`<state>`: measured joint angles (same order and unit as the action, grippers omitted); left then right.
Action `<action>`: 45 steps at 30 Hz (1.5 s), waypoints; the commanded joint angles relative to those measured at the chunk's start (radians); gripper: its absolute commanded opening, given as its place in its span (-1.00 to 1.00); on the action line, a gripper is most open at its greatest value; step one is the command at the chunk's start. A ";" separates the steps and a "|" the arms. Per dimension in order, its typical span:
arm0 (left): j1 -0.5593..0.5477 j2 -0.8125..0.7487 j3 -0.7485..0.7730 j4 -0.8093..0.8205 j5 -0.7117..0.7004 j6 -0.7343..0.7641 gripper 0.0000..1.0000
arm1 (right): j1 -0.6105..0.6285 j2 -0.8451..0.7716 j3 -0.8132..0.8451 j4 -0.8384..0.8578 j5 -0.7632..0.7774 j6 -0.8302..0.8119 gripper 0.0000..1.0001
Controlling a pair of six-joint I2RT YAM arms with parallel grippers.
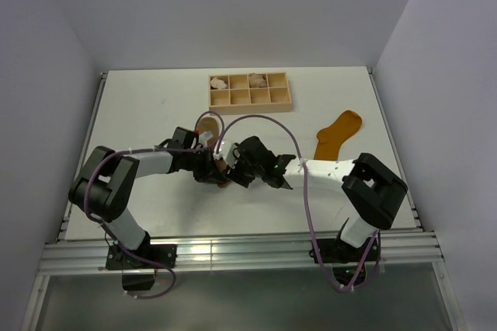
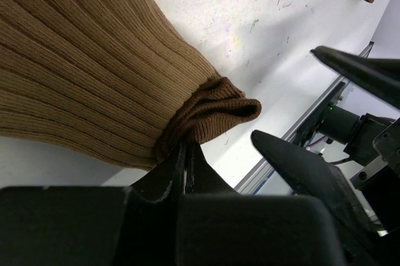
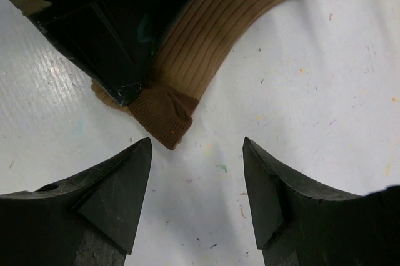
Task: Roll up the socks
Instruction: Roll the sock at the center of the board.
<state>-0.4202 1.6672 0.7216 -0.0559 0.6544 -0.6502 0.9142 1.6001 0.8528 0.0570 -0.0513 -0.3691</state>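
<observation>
2 arms meet over the middle of the table (image 1: 140, 113), and the work is on the tan sock (image 2: 81, 60) lying between them. The left gripper (image 2: 186, 150) is clamped tight on the sock's dark cuff (image 2: 212, 113), with only a small fold of knit nipped between its fingers. The right gripper (image 3: 195, 144) has its jaws spread wide and holds nothing. It hovers just short of that same cuff, which shows in its own view right ahead of the gap. The orange sock (image 1: 338, 133) lies flat and untouched, well apart toward the right side of the table.

I would worry most about that thin pinch. If the left arm turns or pulls to start the roll, the cuff could slide out, because so little cloth is caught. The right fingers are also very near the left gripper, so closing in carelessly could knock metal on metal or grab the left's fingers instead of the sock. The ribbed leg might also just drag along the table rather than curl over.

From above, the arms cover nearly all of the tan sock, and both wrist views cut off its toe end. I cannot tell whether any turn of the roll exists yet. The orange sock's cuff is too small to read.
</observation>
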 commanded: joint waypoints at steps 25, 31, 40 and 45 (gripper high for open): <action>0.018 0.045 0.022 -0.056 0.053 0.001 -0.99 | 0.100 0.113 0.138 -0.106 0.050 -0.106 0.29; 0.018 0.042 0.019 -0.055 0.056 0.001 -0.99 | 0.100 0.153 0.166 -0.097 0.079 -0.123 0.26; 0.018 0.045 0.018 -0.048 0.062 0.000 -0.99 | 0.100 0.207 0.195 -0.160 0.056 -0.139 0.08; 0.020 0.035 0.018 -0.053 0.054 0.000 -0.99 | 0.098 0.228 0.224 -0.221 0.019 -0.146 -0.25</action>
<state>-0.4023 1.6997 0.7353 -0.0761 0.7113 -0.6514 1.0100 1.8080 1.0241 -0.1078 0.0021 -0.5018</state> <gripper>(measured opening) 0.022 0.406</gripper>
